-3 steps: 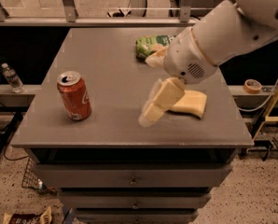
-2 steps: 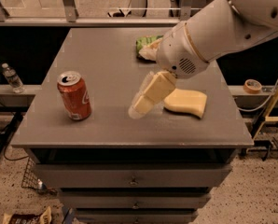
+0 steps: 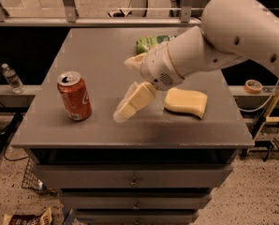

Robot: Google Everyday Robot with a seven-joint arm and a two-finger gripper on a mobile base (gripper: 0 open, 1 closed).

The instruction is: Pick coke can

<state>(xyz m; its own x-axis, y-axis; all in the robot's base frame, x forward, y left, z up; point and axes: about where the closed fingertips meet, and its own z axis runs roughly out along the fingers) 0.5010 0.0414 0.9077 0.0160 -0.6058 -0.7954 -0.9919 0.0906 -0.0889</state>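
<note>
The coke can (image 3: 75, 96), red with white script and a silver top, stands upright on the front left of the grey table (image 3: 92, 50). My gripper (image 3: 123, 89) hangs over the table's middle, to the right of the can and apart from it. It is open and empty. One cream finger (image 3: 131, 103) points down-left toward the can, and the other finger (image 3: 135, 61) sits higher. The white arm (image 3: 223, 36) comes in from the upper right.
A yellow sponge (image 3: 186, 102) lies right of the gripper. A green snack bag (image 3: 151, 42) lies at the back, partly hidden by the arm. A water bottle (image 3: 12, 78) stands off the table's left side. A tape roll (image 3: 254, 85) lies at right.
The gripper has moved left across the table, away from the sponge and closer to the can. The can, sponge and bag have not moved.
</note>
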